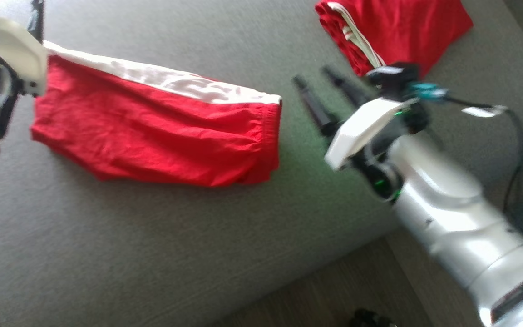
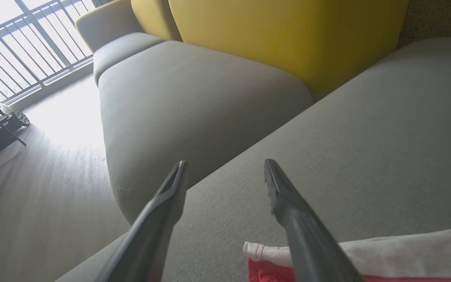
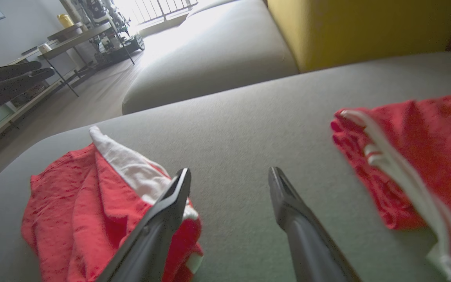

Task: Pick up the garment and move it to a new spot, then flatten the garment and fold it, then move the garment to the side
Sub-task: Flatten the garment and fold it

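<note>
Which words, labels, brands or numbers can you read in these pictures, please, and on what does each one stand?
No text can be read.
The red garment with its white band, the second red garment and the grey sofa seat show no print.
A small white tag at the right of the head view is too blurred to read.

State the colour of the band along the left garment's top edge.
White band on the red garment; clearest in the head view.
</note>
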Motion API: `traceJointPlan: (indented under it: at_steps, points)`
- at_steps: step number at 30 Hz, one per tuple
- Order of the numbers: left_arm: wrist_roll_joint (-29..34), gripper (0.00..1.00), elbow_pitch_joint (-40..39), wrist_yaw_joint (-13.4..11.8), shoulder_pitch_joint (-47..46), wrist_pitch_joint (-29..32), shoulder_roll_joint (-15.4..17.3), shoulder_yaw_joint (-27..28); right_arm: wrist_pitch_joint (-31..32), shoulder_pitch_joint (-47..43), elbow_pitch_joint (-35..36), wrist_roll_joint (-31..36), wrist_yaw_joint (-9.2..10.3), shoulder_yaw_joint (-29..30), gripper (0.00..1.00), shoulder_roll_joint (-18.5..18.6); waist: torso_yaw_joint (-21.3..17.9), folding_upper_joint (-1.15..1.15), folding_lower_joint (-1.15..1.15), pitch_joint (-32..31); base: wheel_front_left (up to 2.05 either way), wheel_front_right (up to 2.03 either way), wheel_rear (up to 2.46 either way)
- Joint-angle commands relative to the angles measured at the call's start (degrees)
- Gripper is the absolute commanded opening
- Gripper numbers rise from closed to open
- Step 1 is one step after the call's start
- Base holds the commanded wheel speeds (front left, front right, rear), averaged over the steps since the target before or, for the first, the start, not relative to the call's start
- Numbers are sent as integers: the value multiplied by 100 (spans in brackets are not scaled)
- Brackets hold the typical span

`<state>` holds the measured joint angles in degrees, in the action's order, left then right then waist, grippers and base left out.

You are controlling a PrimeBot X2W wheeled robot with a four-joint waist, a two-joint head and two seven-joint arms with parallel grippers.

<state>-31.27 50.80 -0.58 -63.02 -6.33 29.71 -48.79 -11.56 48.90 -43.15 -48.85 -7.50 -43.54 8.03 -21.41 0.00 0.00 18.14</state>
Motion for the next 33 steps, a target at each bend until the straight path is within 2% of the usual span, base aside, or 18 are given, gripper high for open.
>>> traceJointPlan:
  at_steps: [1,6,10,14,18,22,24,29,33]
  points:
    - [-85,100,-208,-80,-94,-204,153,302,-138,93,141,191,1,159,100,75,224,0,0,-255,0,0,0]
    - [-292,100,-902,-434,487,-730,51,562,-315,-338,644,1353,1,751,100,612,694,0,0,-666,0,0,0]
    - [-419,100,-1840,-828,1220,-843,47,824,-338,-1079,1418,2194,1,1789,100,857,1050,0,0,-911,0,0,0]
    - [-373,100,-3055,-1323,2132,-862,117,1204,-341,-1968,2402,3001,1,2824,100,742,1351,0,0,-1098,0,0,0]
    - [-50,100,-4193,-1750,3141,-864,139,1548,-342,-2799,3248,3637,1,3703,100,337,1611,0,0,-1218,0,0,0]
    - [188,100,-4832,-2013,3813,-865,16,1871,-342,-3289,3785,4096,1,4138,100,53,1790,0,0,-1282,0,0,0]
    - [317,100,-5166,-2195,4264,-865,-203,2194,-343,-3585,4041,4273,1,4367,100,-141,1891,0,0,-1346,0,0,0]
    - [788,100,-5515,-2188,5306,-866,-788,2627,-343,-4165,4396,4623,1,4640,100,-386,2071,0,0,-1427,0,0,0]
    - [1241,100,-5579,-1990,5799,-866,-1223,2924,-343,-4475,4442,4739,1,4745,100,-468,2221,0,0,-1470,0,0,0]
